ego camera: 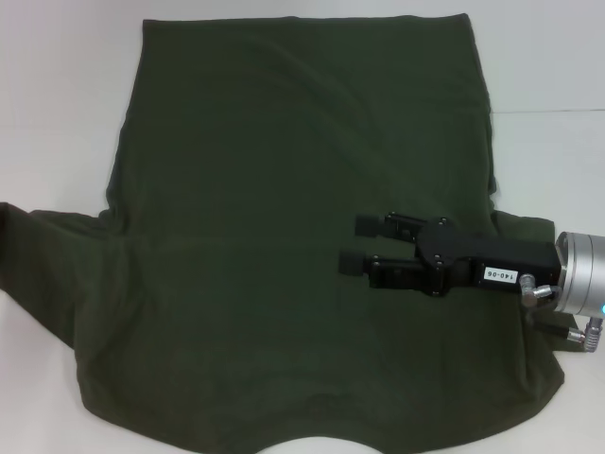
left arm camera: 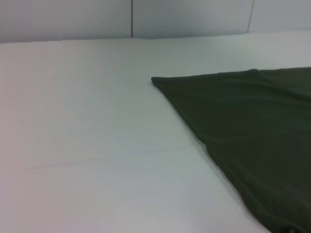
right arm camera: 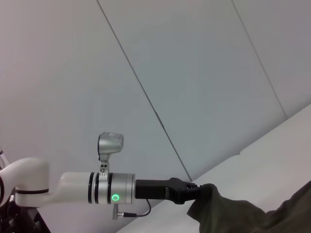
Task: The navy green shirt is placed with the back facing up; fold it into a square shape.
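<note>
The navy green shirt (ego camera: 284, 218) lies spread flat on the white table, plain side up, its hem at the far side and its sleeves toward me. My right gripper (ego camera: 357, 244) hovers over the shirt's right part, pointing left, open with nothing between its fingers. My left gripper is outside the head view. The right wrist view shows the left gripper (right arm camera: 190, 190) at the end of the left arm, with a bunched edge of the shirt (right arm camera: 228, 213) at its tip, apparently shut on it. A flat corner of the shirt (left arm camera: 243, 121) appears in the left wrist view.
Bare white table (ego camera: 57, 104) surrounds the shirt on the left and far side. The left sleeve (ego camera: 28, 236) runs off the left edge of the head view. A pale panelled wall (right arm camera: 194, 73) stands behind the table.
</note>
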Robot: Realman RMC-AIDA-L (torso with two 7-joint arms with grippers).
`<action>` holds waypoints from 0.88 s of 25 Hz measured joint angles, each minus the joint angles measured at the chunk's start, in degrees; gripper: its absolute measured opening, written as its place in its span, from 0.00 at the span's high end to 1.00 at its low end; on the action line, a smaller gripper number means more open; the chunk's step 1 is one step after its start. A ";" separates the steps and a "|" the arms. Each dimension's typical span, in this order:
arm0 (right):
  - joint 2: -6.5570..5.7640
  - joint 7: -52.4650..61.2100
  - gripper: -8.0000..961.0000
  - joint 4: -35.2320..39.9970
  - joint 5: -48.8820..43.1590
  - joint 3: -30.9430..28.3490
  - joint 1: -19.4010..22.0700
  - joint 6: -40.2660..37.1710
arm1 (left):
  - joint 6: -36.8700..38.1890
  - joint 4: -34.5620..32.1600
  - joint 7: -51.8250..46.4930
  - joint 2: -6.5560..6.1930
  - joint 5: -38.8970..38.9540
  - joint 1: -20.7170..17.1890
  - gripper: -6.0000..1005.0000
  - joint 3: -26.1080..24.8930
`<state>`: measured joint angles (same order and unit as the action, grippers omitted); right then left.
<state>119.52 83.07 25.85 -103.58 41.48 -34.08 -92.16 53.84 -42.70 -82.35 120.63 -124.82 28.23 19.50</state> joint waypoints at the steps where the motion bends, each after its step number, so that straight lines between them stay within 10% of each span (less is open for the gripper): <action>1: 0.00 0.00 0.05 0.00 0.00 0.00 0.02 0.00 | 0.00 0.00 0.00 0.00 0.00 0.00 0.99 0.00; 22: 0.00 -0.19 0.05 0.07 0.14 0.00 0.06 0.21 | 6.20 -8.50 -6.77 1.67 -6.36 -2.56 0.99 4.14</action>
<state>119.53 82.88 25.93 -103.44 41.48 -34.01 -91.95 60.04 -51.20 -89.12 122.31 -131.18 25.67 23.64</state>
